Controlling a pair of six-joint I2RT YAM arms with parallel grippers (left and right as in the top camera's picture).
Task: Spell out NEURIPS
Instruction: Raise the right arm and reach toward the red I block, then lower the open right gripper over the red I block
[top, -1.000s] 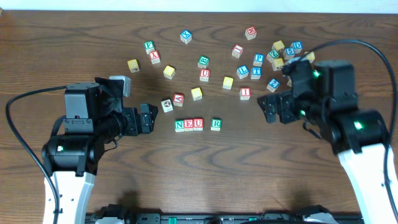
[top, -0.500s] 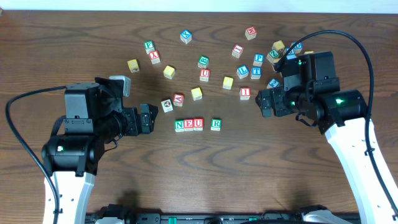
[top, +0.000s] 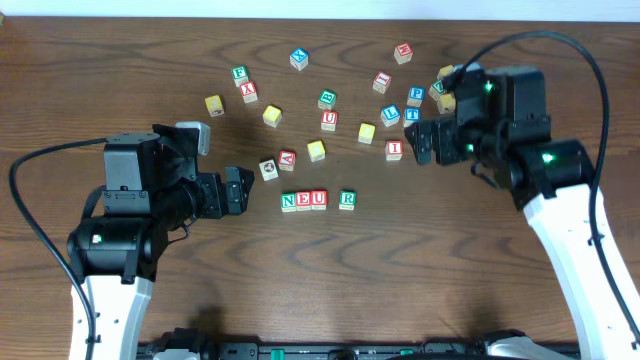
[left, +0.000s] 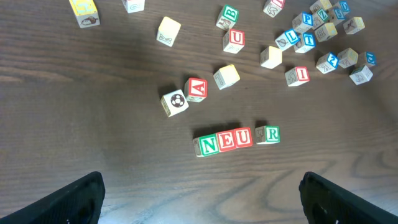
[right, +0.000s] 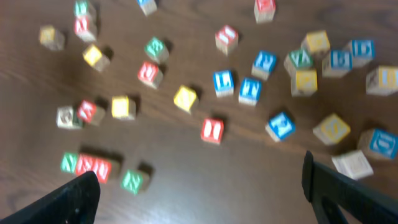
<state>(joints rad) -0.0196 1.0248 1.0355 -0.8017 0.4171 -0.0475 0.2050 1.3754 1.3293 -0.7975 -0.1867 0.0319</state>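
- Well, we see both arms over the brown table (top: 330, 290), one at the left side and one at the right.
- Our left gripper (top: 240, 190) stands wide open and empty. In its wrist view the two fingers (left: 68, 202) sit at the bottom corners with only bare wood between them.
- Our right gripper (top: 422, 143) is spread just as wide and holds nothing. Its fingers (right: 62, 202) frame the bottom corners of a blurred wrist view.
- Near the middle of the table, the green N (top: 288, 202), red E (top: 303, 201) and red U (top: 318, 200) stand touching in a row, reading left to right with the letters up.
- The green R (top: 347, 199) sits in line to the right of the red U, with a small gap between them.
- The red I (top: 394, 150) lies alone, farther back and to the right of the row. It is just left of the right gripper's fingertips, not between them.
- The blue P (top: 416, 95) lies farther still, at the left edge of a loose cluster of cubes in the far right of the table.
- A blue L (top: 390, 115) and a blue T (top: 411, 117) sit side by side between the blue P and the red I.
- Left of the row's far side, a red A (top: 287, 160) lies just beside a ball-picture cube (top: 268, 169). A yellow cube (top: 316, 150) lies just right of the red A.
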